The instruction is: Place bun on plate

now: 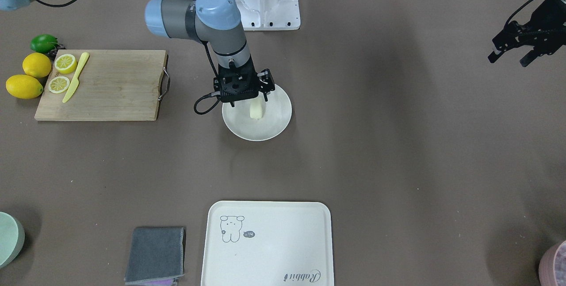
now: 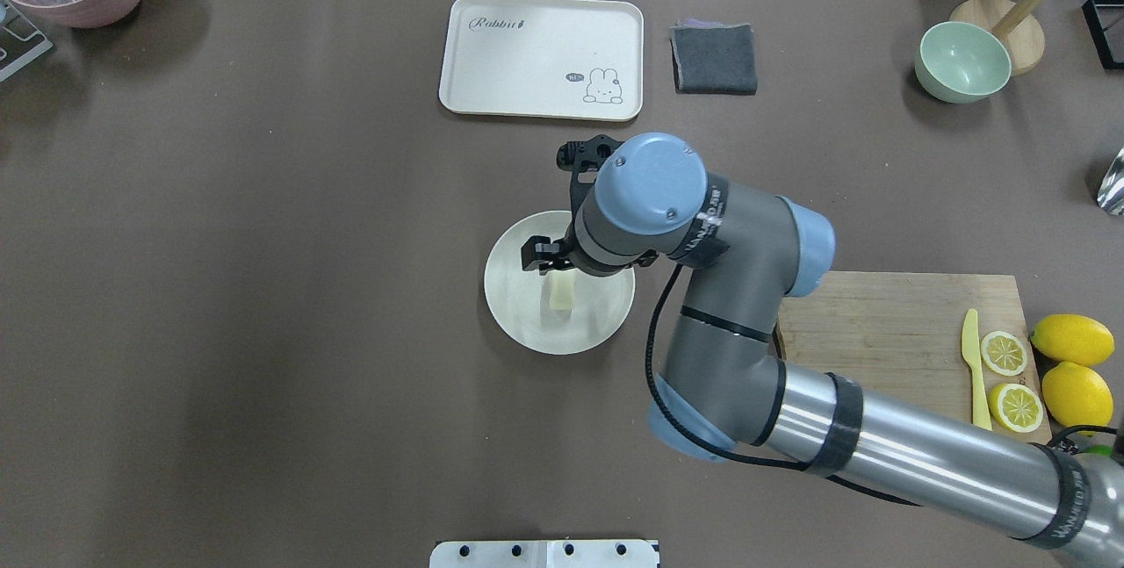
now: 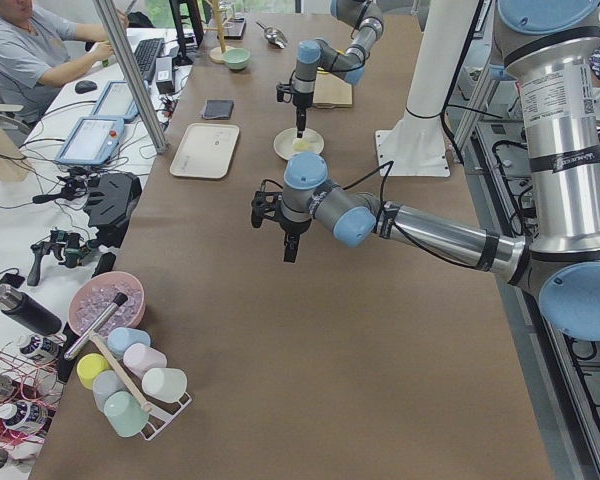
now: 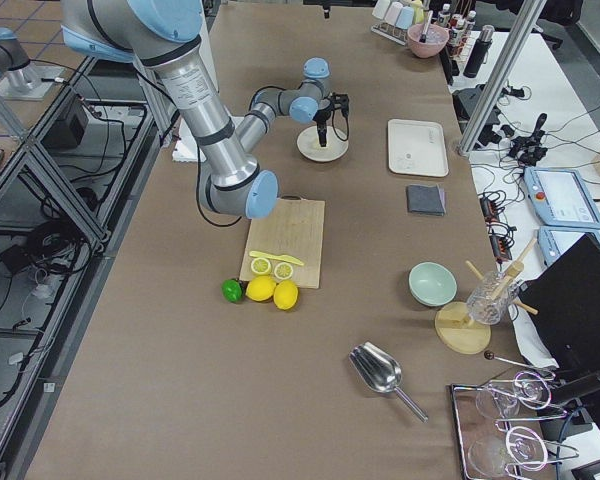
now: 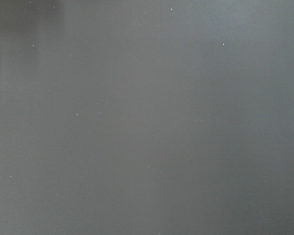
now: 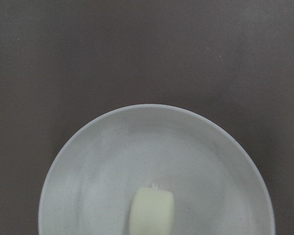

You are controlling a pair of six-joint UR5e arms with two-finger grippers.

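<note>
Bun on plate, right tool just above it

Bun (image 1: 256,110) lies inside the plate (image 1: 275,126), a little off its middle, so the placing looks done as far as I can judge. The right tool (image 1: 250,99) hangs directly over the bun with its fingers spread to either side and, as it seems, not touching it; what is left is only to lift this arm away. The left tool (image 1: 509,59) is also spread, holds nothing, and hovers well apart over bare worktop. Around are the rabbit tray (image 1: 274,242), a grey cloth (image 1: 155,254) and a cutting board (image 1: 110,87) with lemon halves; none stands in the way.
</note>
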